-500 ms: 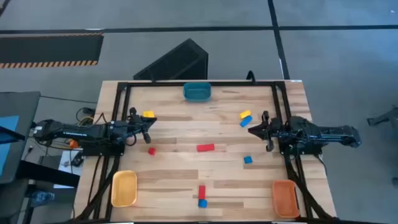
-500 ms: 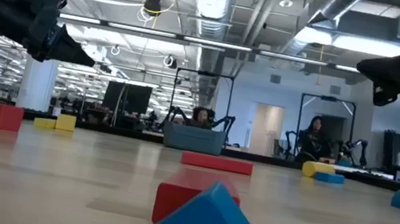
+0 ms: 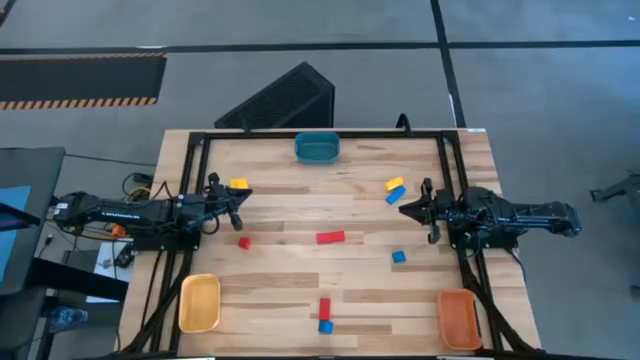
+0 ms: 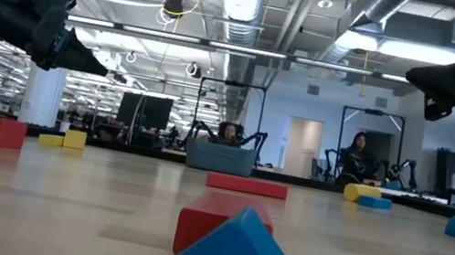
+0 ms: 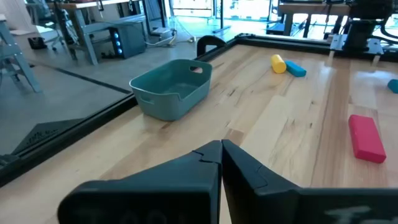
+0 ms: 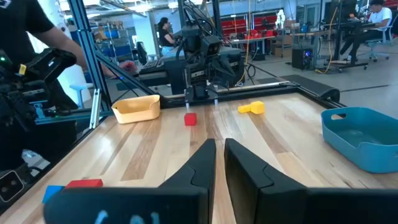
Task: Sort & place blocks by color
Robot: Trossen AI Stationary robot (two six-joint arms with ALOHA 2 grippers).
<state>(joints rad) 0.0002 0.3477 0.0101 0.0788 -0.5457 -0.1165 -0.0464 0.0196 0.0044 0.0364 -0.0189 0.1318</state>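
Small blocks lie flat on the wooden table in the high view: a yellow block, a red cube, a red bar, a yellow and blue pair, a blue cube, and a red bar touching a blue cube near the near edge. My left gripper hovers shut at the table's left side, just near of the yellow block. My right gripper hovers part open at the right side, near the yellow and blue pair. The wrist views show the left fingers closed and the right fingers part open, both holding nothing.
A teal tray stands at the middle of the far edge, a yellow tray at the near left corner, an orange tray at the near right corner. A black frame rail runs round the table. People sit in the room beyond.
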